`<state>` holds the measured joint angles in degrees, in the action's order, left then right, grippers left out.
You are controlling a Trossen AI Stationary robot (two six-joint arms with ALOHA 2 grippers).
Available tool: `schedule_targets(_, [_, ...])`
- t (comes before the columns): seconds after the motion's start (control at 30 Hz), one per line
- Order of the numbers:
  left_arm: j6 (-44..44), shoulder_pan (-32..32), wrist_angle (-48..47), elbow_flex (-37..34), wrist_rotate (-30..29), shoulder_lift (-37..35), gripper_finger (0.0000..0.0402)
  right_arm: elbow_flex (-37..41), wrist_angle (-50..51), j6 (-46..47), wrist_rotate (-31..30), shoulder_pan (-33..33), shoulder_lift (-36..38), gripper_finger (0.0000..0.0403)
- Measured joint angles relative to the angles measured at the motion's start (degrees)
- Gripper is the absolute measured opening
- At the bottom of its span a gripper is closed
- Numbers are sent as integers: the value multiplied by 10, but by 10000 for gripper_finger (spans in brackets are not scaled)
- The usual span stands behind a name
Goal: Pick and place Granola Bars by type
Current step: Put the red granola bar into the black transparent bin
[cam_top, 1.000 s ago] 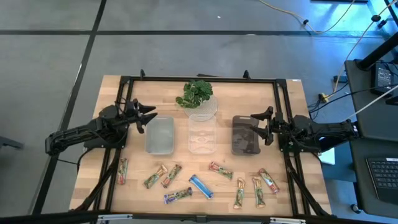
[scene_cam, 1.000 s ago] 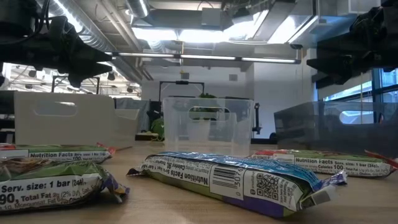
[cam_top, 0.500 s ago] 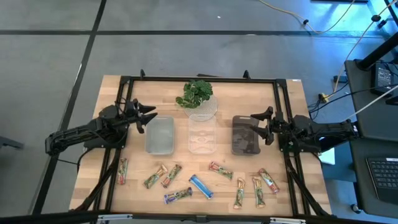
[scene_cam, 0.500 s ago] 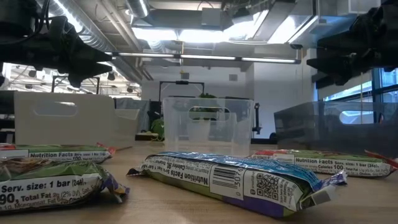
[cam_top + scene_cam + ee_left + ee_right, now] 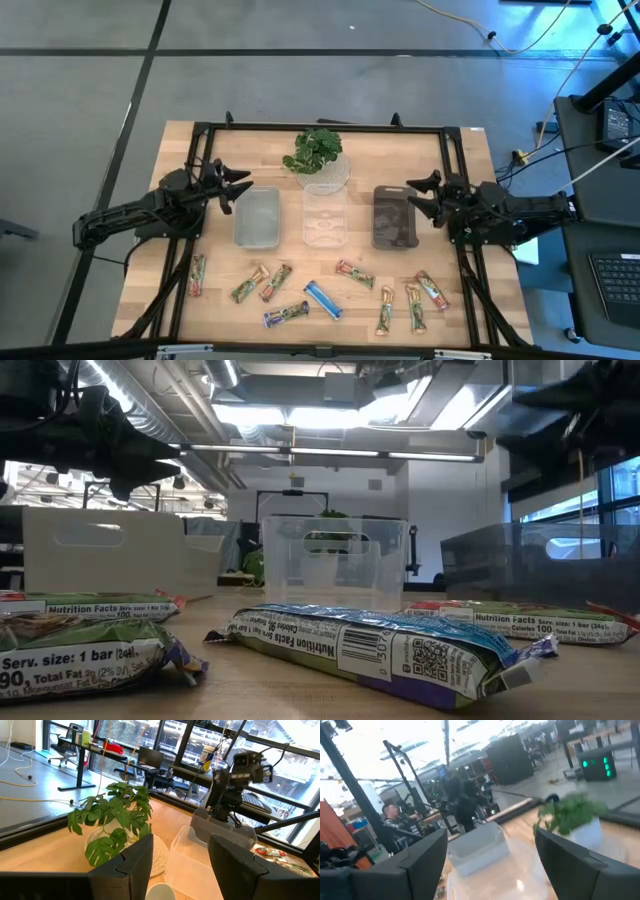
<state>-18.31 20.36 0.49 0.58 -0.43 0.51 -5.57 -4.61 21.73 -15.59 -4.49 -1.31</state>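
High view: both hands (left (image 5: 237, 187), right (image 5: 418, 194)) apparently apart, empty, above bins; Granola Bars (image 5: 322, 298) loose.

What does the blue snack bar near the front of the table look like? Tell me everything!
The blue snack bar is a small, flat, oblong bar in a shiny blue wrapper. It lies flat on the wooden table, turned at a slant, in the front row below the clear middle bin. One end sits close to a dark purple bar; whether they touch is unclear. No gripper is near it.
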Motion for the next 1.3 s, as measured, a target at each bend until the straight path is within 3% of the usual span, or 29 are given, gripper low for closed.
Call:
schedule_targets(0.17, [0,0,0,0,0,0,181,-130,104,-70,-29,0,-79,286])
schedule_targets(0.3, [0,0,0,0,0,0,182,-270,267,-53,-44,0,-206,267])
schedule_targets(0.53, [0,0,0,0,0,0,182,-510,607,86,86,-3,-454,246])
schedule_targets(0.73, [0,0,0,0,0,0,181,-615,807,247,183,-59,-599,234])
schedule_targets(0.97, [0,0,0,0,0,0,181,-623,832,430,194,-178,-655,231])
schedule_targets(1.13, [0,0,0,0,0,0,182,-602,795,572,199,-264,-675,231])
schedule_targets(1.3, [0,0,0,0,0,0,181,-582,726,622,199,-326,-700,231])
